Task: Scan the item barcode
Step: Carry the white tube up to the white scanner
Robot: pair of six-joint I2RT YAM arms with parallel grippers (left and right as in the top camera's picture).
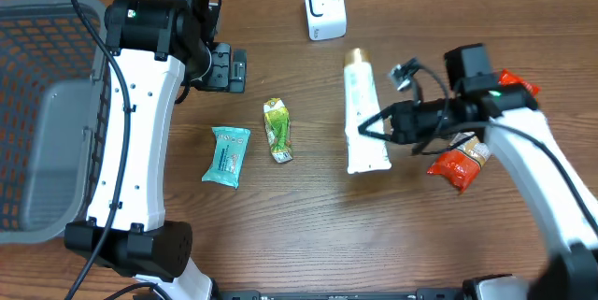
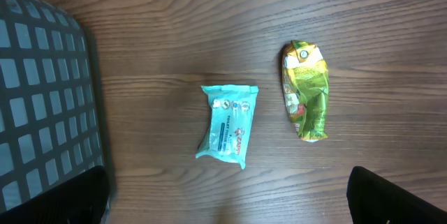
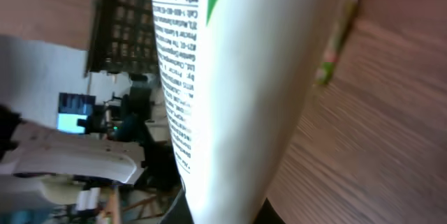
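The risk I see is a slip. The long white plastic tube with the gold cap (image 1: 366, 118) is slick and rounded, and the right gripper (image 1: 363, 127) has it only near the flat crimped end, at one side. With it lifted from there, the heavy capped end could droop or swing, and the tube might twist out of the pinch. It might also reach the small white barcode scanner (image 1: 324, 7) with its printed panel facing away, and then nothing would read. The scanner stands near the tube's cap, so a swinging tube could knock it.

As for the hand, the right gripper's jaws are drawn almost together, pinching the tube. In the wrist view the tube's printed side (image 3: 230, 77) fills the frame right against the fingers. The tube is held up above the wooden table (image 1: 308, 235), below the scanner in the overhead view. The left gripper (image 1: 229, 68) is spread wide and holds nothing, hanging above the teal wipes packet (image 2: 227, 123) and the green snack pouch (image 2: 305, 90).
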